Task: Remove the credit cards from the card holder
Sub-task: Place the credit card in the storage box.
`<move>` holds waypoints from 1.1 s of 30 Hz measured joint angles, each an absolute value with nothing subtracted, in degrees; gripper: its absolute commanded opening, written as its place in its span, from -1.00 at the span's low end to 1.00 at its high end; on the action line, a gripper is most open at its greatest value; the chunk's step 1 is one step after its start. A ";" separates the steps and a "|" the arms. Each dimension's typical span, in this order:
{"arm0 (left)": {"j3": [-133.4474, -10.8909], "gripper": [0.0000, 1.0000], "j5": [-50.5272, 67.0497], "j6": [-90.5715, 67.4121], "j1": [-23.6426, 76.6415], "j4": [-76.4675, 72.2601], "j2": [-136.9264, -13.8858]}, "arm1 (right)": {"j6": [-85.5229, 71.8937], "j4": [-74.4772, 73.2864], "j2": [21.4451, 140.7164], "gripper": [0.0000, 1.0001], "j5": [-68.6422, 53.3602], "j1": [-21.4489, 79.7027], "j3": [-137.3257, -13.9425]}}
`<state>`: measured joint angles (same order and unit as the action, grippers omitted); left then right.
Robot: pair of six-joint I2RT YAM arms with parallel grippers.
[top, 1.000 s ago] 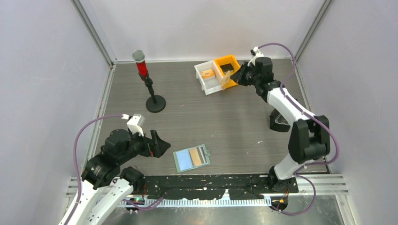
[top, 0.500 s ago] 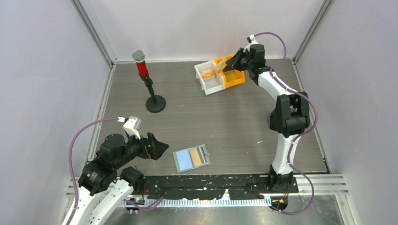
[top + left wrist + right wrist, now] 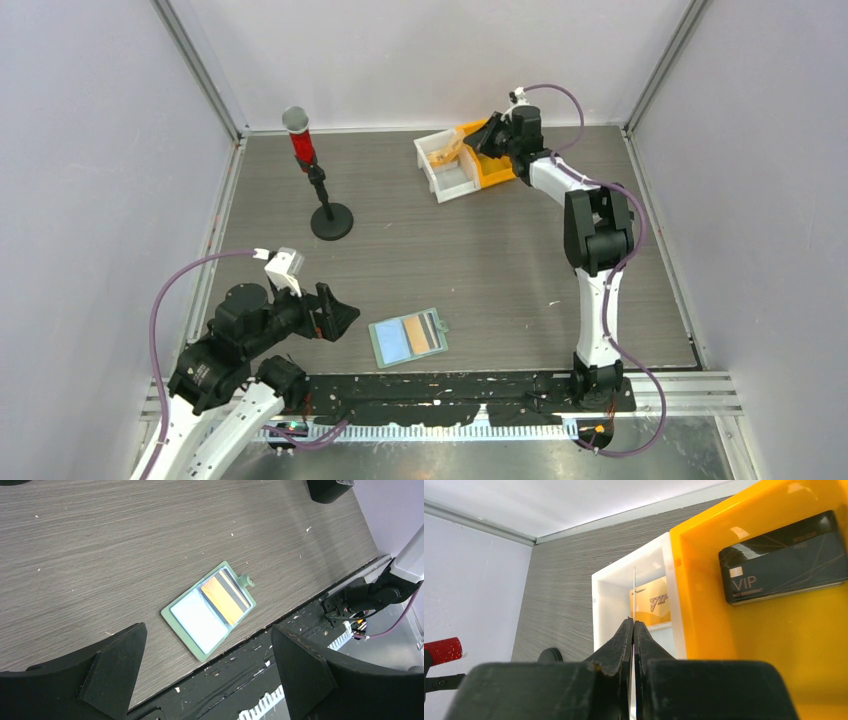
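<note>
Card holder (image 3: 184, 631): lying flat and folded open on the table, just ahead of the left tool and framed between its two fingers in the left wrist view; sitting well apart from the right tool, off at the far end of the table.
Light blue card (image 3: 197, 620): sitting in the pocket nearer the left tool, not yet pulled out.
Orange card (image 3: 225, 597): sitting in the farther pocket, dark stripe facing up, touching the blue one edge to edge.
Left tool (image 3: 342, 306): gaping as wide as it goes, gripping nothing, hovering high beside the holder without touching it.
Right tool (image 3: 633, 625): pinching its fingers tight together on a thin card.
Held card (image 3: 634, 595): standing edge-on, poking up past the right tool's fingertips, seemingly hanging over the white bin.
White bin (image 3: 601, 587): standing straight ahead of the right tool.
Gold card (image 3: 651, 607): lying inside the white bin, just beyond the held card.
Orange bin (image 3: 704, 540): standing ahead and to the right of the right tool, touching the white bin.
Black card (image 3: 781, 557): lying flat in the orange bin.
Done so far: judging by the binned cards and the one in the grip, roughly past halfway.
Left to do: dropping the held card, then drawing both remaining cards from the holder.
</note>
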<state>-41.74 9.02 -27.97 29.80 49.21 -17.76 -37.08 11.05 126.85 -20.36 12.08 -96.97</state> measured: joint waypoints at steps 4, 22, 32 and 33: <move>-41.74 0.99 8.99 -27.97 29.80 49.23 -17.76 | -37.65 12.51 128.42 -0.90 -19.75 13.45 -97.54; -41.74 0.99 8.99 -27.97 29.80 49.82 -17.76 | -37.87 13.41 131.83 -0.89 -15.22 16.47 -101.41; -41.74 0.99 8.99 -27.97 29.80 50.02 -17.69 | -37.89 11.94 133.21 -0.89 -13.72 17.02 -103.90; -41.74 0.99 8.99 -27.97 29.80 50.02 -17.69 | -37.89 11.94 133.45 -0.89 -13.65 17.12 -104.14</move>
<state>-41.74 8.99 -27.97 29.80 50.02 -17.69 -37.89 11.94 133.45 -13.65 17.12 -104.14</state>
